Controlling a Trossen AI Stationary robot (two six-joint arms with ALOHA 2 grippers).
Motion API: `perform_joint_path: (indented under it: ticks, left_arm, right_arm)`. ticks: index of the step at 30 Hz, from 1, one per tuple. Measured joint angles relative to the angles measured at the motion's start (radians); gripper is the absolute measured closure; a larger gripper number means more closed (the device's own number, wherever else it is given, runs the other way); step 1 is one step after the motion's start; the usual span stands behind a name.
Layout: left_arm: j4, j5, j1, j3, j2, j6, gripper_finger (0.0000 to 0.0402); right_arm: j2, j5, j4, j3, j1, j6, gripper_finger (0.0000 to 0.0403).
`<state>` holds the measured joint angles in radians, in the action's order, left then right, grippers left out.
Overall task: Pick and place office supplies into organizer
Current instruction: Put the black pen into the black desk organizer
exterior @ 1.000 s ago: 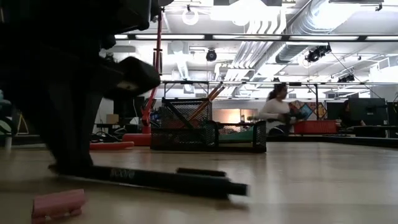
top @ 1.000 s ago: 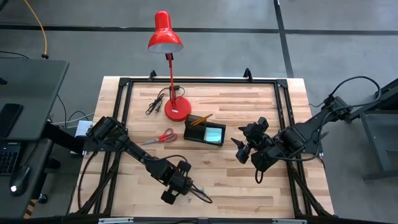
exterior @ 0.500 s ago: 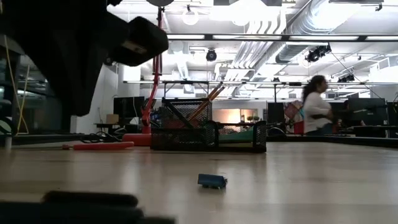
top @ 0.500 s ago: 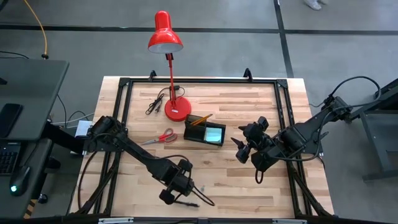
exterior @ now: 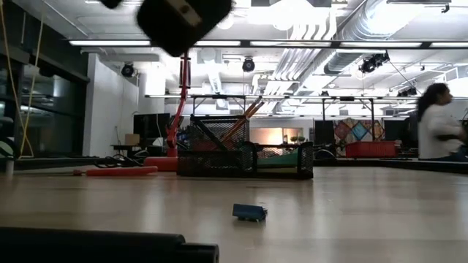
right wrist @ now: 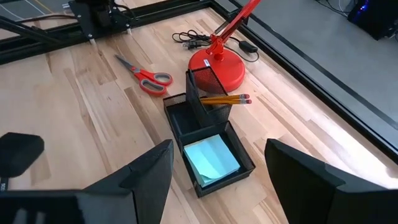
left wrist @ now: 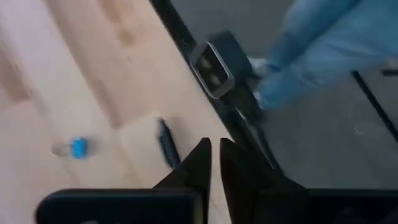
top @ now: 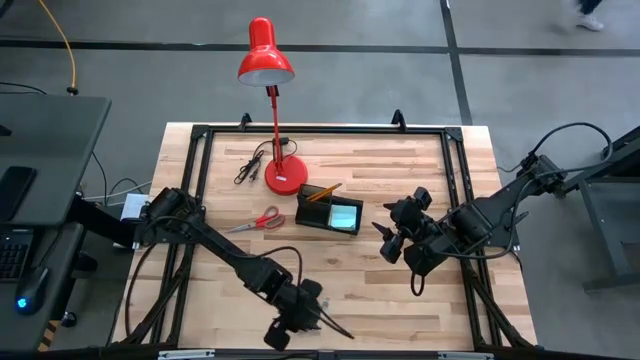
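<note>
Fingers of the left gripper (left wrist: 214, 144) stood barely parted and empty, probably after losing their grip. A black pen (left wrist: 166, 143) lay on the table well below their tips; a second earlier they had pressed on it. Farther off, the right gripper (right wrist: 219, 149) waited partly open and empty, with the organizer (right wrist: 177, 121) ahead between its fingers.

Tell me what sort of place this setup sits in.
Probably a robotics lab or open workshop. The low view shows exposed ceiling ducts and a person passing behind the table. From above, a wooden table in a black frame stands on bare concrete, with an arm mounted at each side.
</note>
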<state>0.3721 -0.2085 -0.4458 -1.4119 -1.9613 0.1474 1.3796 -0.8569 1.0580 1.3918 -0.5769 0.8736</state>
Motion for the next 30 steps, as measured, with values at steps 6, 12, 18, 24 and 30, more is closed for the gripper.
perform_joint_path:
  ticks: [6,12,18,24,30]
  left_arm:
    - [-0.021,0.117,0.014,0.001,-0.008,-0.027,0.031]
    - [0.064,0.156,0.023,0.001,-0.009,-0.265,0.0277]
    - [0.225,0.133,0.041,0.002,-0.01,-0.334,0.0285]
    - [0.073,0.118,0.046,0.002,-0.01,-0.034,0.0306]
    - [-0.069,0.178,-0.012,0.001,-0.01,0.047,0.0306]
  right_arm:
    - [0.0,0.002,0.004,0.0,0.0,-0.003,0.016]
    - [0.001,0.02,0.005,0.0,0.0,-0.003,0.016]
    - [0.001,0.075,0.007,0.0,0.0,-0.01,0.016]
    - [0.012,0.082,0.006,0.0,-0.007,0.006,0.016]
    - [0.055,0.079,0.003,0.0,-0.02,0.008,0.016]
